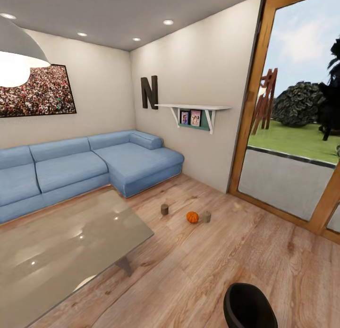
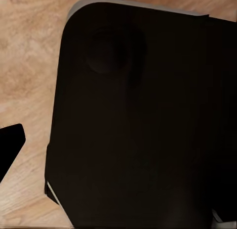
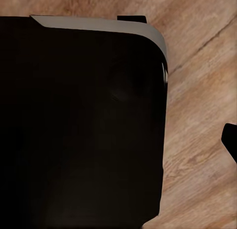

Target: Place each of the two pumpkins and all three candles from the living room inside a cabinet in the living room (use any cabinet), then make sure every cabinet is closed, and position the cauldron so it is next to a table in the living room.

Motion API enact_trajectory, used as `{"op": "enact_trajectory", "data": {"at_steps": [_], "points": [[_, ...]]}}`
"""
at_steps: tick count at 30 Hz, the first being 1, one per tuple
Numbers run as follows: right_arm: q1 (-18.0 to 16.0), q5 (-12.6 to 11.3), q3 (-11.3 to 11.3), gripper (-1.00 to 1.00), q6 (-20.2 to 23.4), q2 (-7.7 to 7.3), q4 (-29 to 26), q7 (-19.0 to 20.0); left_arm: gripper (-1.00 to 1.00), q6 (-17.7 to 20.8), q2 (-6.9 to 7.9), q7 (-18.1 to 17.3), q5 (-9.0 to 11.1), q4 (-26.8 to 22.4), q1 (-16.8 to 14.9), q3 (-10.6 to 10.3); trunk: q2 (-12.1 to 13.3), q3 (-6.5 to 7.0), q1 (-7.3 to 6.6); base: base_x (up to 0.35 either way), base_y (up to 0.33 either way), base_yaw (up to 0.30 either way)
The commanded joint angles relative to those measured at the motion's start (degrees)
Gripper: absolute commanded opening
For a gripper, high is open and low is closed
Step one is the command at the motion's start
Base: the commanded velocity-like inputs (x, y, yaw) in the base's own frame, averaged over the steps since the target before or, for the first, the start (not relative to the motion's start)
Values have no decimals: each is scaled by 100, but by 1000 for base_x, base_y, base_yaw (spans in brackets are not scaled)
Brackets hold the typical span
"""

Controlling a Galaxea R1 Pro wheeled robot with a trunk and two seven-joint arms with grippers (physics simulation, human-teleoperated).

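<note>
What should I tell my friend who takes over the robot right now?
Grippers: the wrist views look down at a black robot part over the wooden floor; open or shut cannot be told.
Things: one bright orange ribbed pumpkin sits on the floor between two short tan-brown candles, past the far corner of the glossy grey-beige coffee table. The glossy black rounded cauldron is at the head view's bottom edge, apart from the table.
Done: nothing stored yet.
Left: find the other pumpkin, the third candle and the cabinet; store everything, close up, move the cauldron beside the table.
</note>
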Motion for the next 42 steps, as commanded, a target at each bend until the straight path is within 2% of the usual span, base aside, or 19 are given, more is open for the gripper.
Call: {"op": "enact_trajectory", "data": {"at_steps": [1,6,7,13,16,18,25,42], "points": [[-3,1,-1,100,-13,0,3,-2,100,-10,-1,-6,79,-4,1,62,39,14,-23,0,0,0],[-3,-3,6,100,-12,8,9,-5,100,-10,-1,-6,240,-4,1,224,240,104,-133,0,0,0],[-3,-4,7,100,-12,9,10,-5,100,-10,-1,-6,288,-4,1,326,280,122,-155,0,0,0],[-3,-11,0,100,-21,12,6,-13,100,-10,7,-6,316,-12,1,339,520,229,-286,0,0,0],[-4,-3,1,100,-21,6,4,-15,100,-10,14,-6,482,-13,1,340,641,283,-352,0,0,0],[-3,0,1,100,-21,3,3,-15,100,-10,18,-2,705,-11,-1,340,721,319,-396,0,0,0],[-3,1,1,100,-25,3,3,-15,100,-10,25,-4,781,-6,1,335,1002,445,-550,0,0,0],[-3,1,0,100,-21,3,3,-16,100,-13,25,19,781,-4,1,331,1683,750,-923,0,0,-3]]}}
